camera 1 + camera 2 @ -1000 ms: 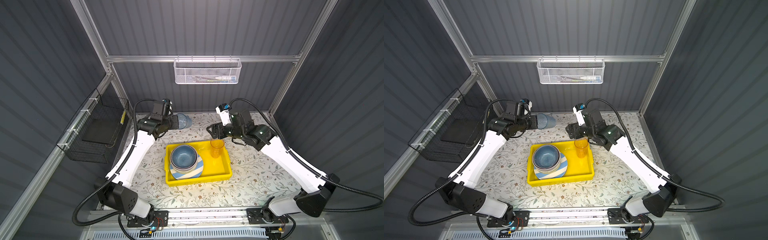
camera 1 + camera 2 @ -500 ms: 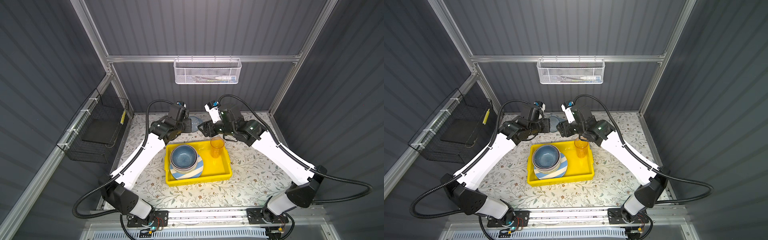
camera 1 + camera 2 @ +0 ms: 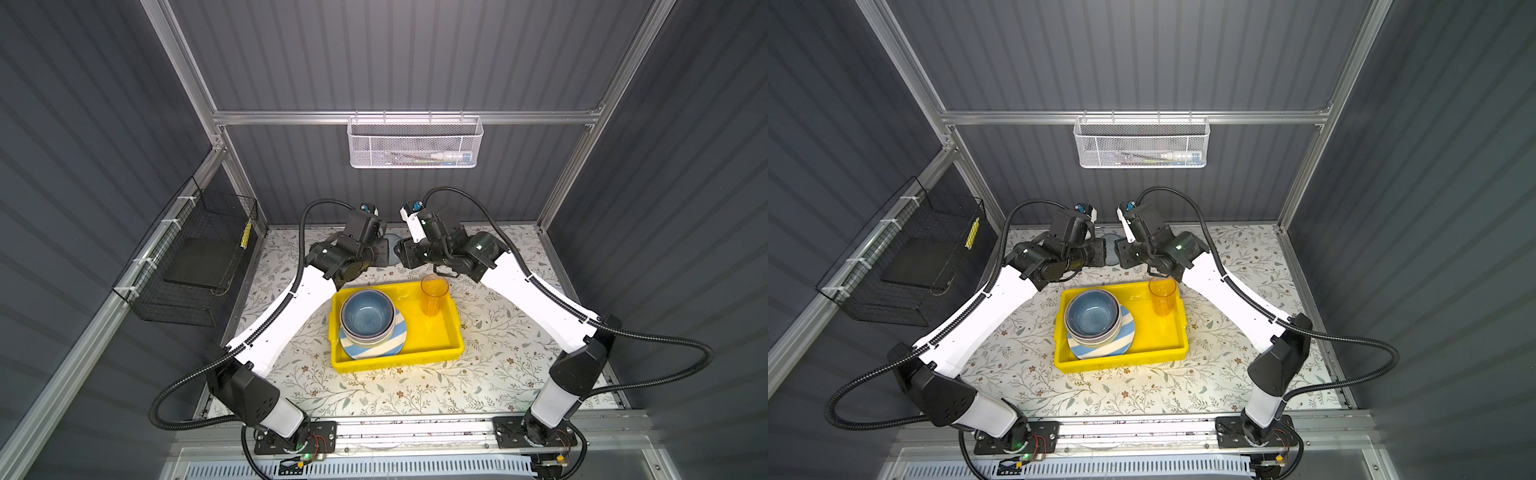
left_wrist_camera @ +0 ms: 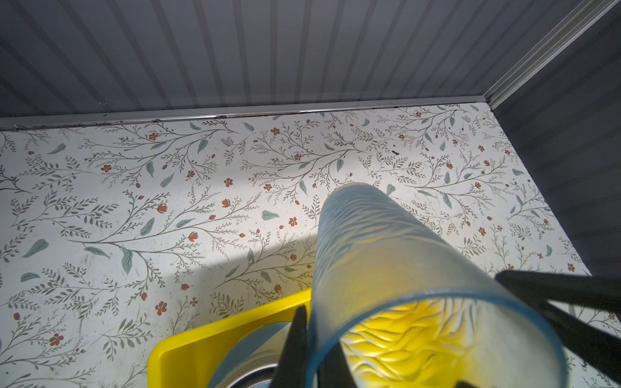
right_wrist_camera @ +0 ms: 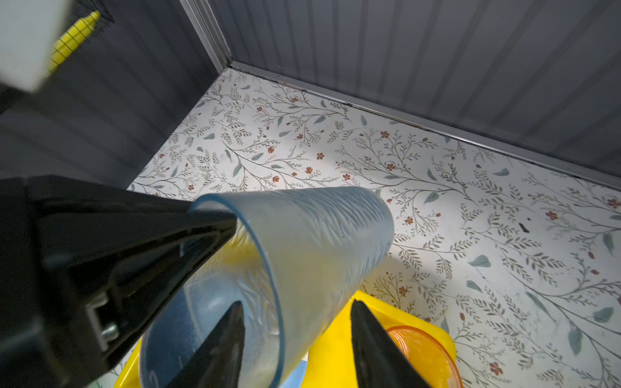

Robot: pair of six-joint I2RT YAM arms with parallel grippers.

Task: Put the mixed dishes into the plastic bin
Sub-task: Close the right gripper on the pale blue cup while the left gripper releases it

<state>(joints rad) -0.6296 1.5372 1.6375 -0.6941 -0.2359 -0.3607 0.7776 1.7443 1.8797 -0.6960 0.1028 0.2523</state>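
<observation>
Sideways, the blue tumbler [image 5: 319, 235] hangs between the two claws, clear of the mat [image 3: 498, 332]. The left claw [image 5: 216, 213] is pinched tight on its rim, one finger inside the mouth and one outside, so the tumbler juts out ahead of that claw, base foremost. The right claw [image 5: 295, 304] stands part-way open, straddling the tumbler's wall close to the rim. One finger sits in front of the mouth. The other is beside the outer wall, with a strip of yellow showing between it and the tumbler. Whether the inner finger touches, I cannot tell. In both top views only a sliver of the tumbler shows between the claws.

The bin [image 3: 415, 359] lies below both claws and a little back toward the arm bases; its far rim passes under the right claw's tips. An orange tumbler [image 3: 434, 295] stands upright in the bin, just below the right claw's wrist. Stacked bowls [image 3: 368, 318] sit on a striped plate [image 3: 395, 345] at the bin's end nearer the left claw.

Both arms reach forward and inward from their bases, wrists turned so the claws face each other.
</observation>
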